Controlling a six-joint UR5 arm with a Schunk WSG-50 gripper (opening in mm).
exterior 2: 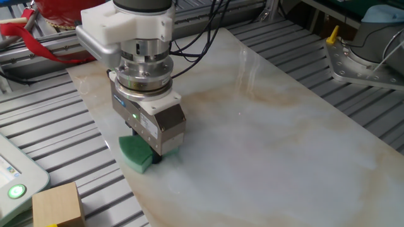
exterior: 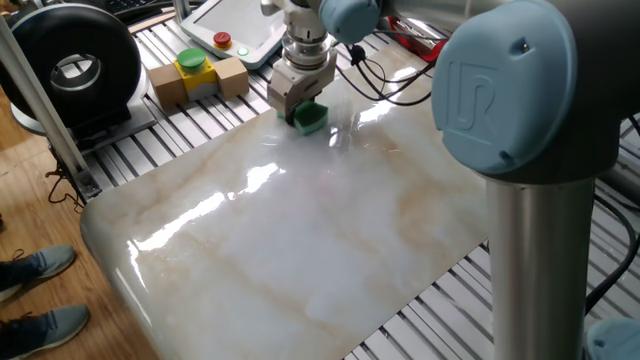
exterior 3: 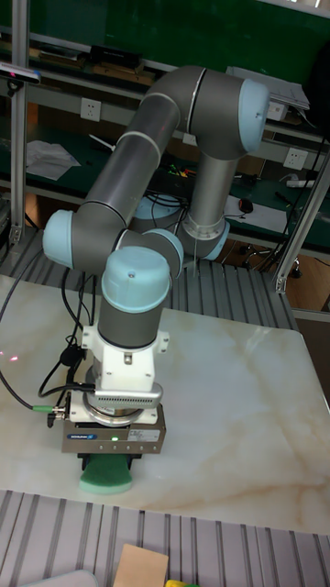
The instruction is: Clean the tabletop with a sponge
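Here the tabletop [exterior: 330, 240] fills part of each fixed view, some of its corners cut off by the frame edge or hidden behind the arm's grey column. The arm folds down over the slab's edge nearest the cardboard box [exterior: 200, 80], wrist pointing straight down. The gripper [exterior 2: 148, 154] stands upright on that edge, its fingers mostly hidden under its housing, closed onto the sponge [exterior 2: 134, 153]. The sponge lies flat on the slab, half of it sticking out from under the gripper toward the box.
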